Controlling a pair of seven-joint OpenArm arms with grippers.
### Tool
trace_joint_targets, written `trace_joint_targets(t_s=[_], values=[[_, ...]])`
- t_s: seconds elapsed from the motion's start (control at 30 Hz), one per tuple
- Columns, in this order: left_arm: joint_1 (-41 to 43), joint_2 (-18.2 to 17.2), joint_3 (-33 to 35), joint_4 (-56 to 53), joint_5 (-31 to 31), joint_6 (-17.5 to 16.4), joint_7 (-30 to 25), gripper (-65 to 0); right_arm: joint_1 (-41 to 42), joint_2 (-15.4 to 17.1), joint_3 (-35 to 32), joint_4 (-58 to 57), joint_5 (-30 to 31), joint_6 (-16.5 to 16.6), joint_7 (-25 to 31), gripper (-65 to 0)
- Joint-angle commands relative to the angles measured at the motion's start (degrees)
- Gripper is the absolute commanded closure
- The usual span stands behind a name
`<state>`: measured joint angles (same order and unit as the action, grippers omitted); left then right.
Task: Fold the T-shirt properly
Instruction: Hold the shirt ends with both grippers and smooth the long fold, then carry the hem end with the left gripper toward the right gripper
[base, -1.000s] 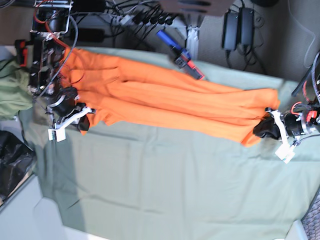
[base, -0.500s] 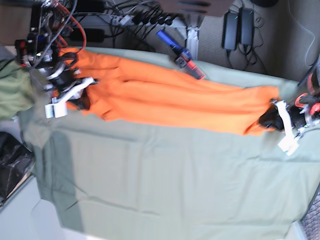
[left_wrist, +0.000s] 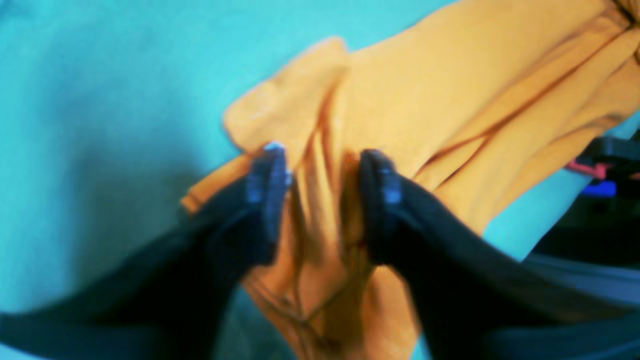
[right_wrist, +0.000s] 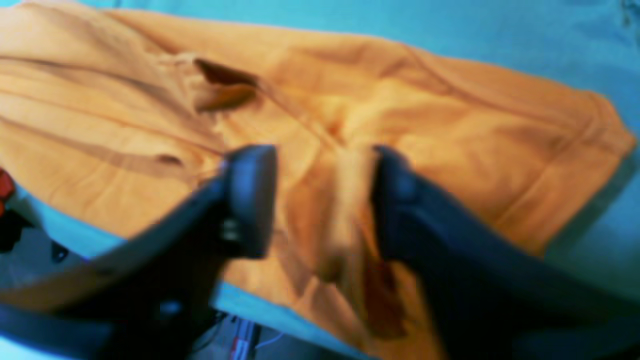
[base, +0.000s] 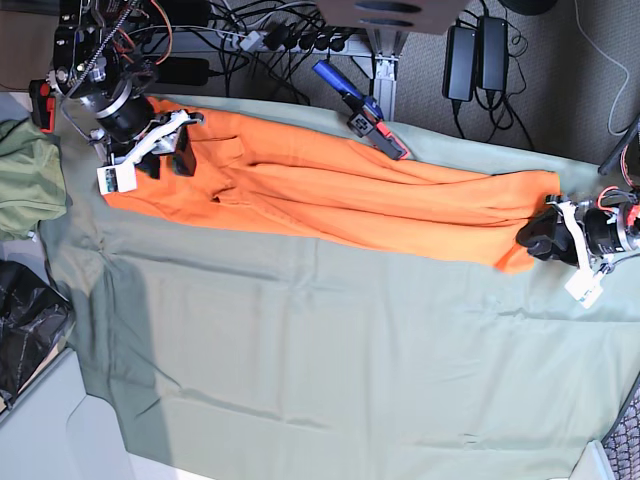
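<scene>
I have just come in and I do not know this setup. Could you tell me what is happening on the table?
A two-armed robot is folding an orange T-shirt that lies stretched in a long band across a grey-green table cloth. The left gripper is at one end of the shirt and the right gripper at the other. In both wrist views the fingers stand apart with bunched cloth between them, so both ends appear released, not pinched. An olive-green garment lies beside the cloth.

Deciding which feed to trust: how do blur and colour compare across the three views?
Base: sharp, natural colour, T-shirt orange on the grey-green table cloth. Left wrist: soft throughout, cloth tinted cyan, left gripper fuzzy. Right wrist: blurrier, same tint, right gripper smeared.
</scene>
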<state>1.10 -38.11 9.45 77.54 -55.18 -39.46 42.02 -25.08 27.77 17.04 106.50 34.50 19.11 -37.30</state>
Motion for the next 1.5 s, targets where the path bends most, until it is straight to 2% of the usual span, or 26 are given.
trace_joint_targets(t_s=[0.0,0.17,0.27,0.43,0.6,0.9,1.17,1.2,1.23,1.33,1.47], values=[[-0.79,-1.29,-0.55,0.74,-0.22,-0.54,-0.63,-34.0,0.15,0.92,0.59,0.74,0.22,5.16,1.29,-36.1],[-0.79,-1.27,-4.96,0.72,-0.15,-0.54,0.46,-34.9,0.11,0.90,0.59,0.74,0.20,5.16,1.25,-36.0],[-0.55,-1.29,-8.24,0.72,-2.89,-0.54,3.32,-34.9,0.15,0.90,0.59,0.74,0.22,5.16,1.25,-36.0],[2.51,-1.22,-8.72,0.72,-6.99,-0.54,4.68,-34.9,0.13,0.90,0.59,0.74,0.22,5.16,1.25,-36.0],[5.77,-0.87,-8.72,0.72,-8.48,-0.54,4.57,-34.9,0.13,0.90,0.57,0.74,0.22,5.16,1.25,-36.0],[6.58,3.34,-8.72,0.72,-12.59,-0.54,6.29,-34.8,0.13,0.74,0.59,0.74,0.20,5.16,1.22,-36.0],[6.54,6.91,-8.72,0.72,-12.79,-0.54,5.18,-34.0,0.13,0.74,0.57,0.74,0.22,5.16,1.22,-36.0],[6.54,7.23,-8.72,0.72,-12.76,-0.54,4.26,-31.3,0.11,0.74,0.59,0.74,0.22,5.16,1.22,-36.0],[6.51,7.67,-8.72,0.72,-12.72,-0.54,3.72,-25.6,0.13,0.74,0.57,0.74,0.22,5.16,1.22,-36.0],[6.51,8.46,-8.72,0.72,-9.57,-0.54,1.33,-1.4,0.11,0.74,0.57,0.74,0.22,5.16,1.22,-36.0],[6.27,8.57,-8.74,0.72,-5.18,-0.54,-0.09,0.0,0.15,0.74,0.59,0.74,0.22,5.14,1.25,-36.0]])
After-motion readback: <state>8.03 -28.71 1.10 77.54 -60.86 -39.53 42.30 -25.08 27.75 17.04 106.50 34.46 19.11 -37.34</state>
